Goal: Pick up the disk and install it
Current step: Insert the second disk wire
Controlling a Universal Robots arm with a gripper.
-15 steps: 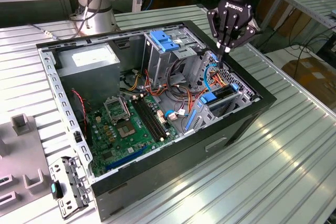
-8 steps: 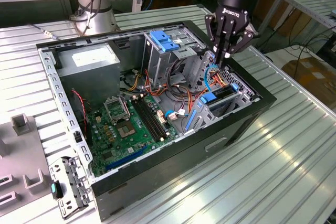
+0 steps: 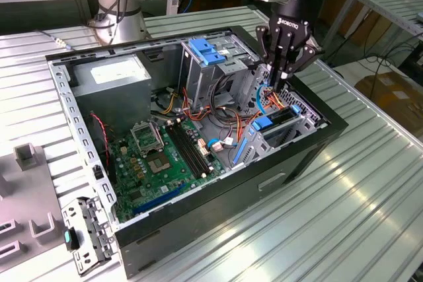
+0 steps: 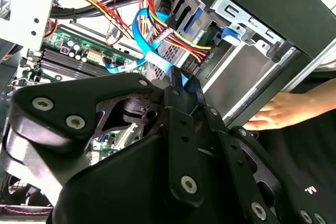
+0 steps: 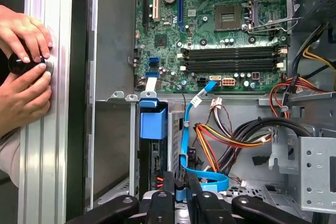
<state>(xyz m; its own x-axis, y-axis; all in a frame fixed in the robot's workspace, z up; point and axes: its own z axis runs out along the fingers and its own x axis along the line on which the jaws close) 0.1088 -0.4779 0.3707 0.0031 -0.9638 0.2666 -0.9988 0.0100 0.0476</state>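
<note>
The disk (image 5: 153, 121) stands on edge inside the drive bay at the case's front, its blue plastic frame end facing up; in the exterior view it is the blue piece (image 3: 264, 123) in the cage. My gripper (image 3: 278, 84) hangs just above the bay, a little behind the disk, with its fingers drawn together and nothing of the disk between them. In both wrist views the fingertips (image 5: 167, 199) have a light-blue flat cable (image 5: 185, 145) running in between them. The gripper (image 4: 184, 80) points down toward the cage.
The open computer case (image 3: 79, 137) lies on a ribbed aluminium table, with the motherboard (image 3: 165, 156), the grey power-supply box (image 3: 115, 77) and orange-red wire bundles (image 5: 220, 140). A person's hands (image 5: 23, 61) rest on the rail beside the case. A blue latch plate (image 3: 208, 51) stands behind.
</note>
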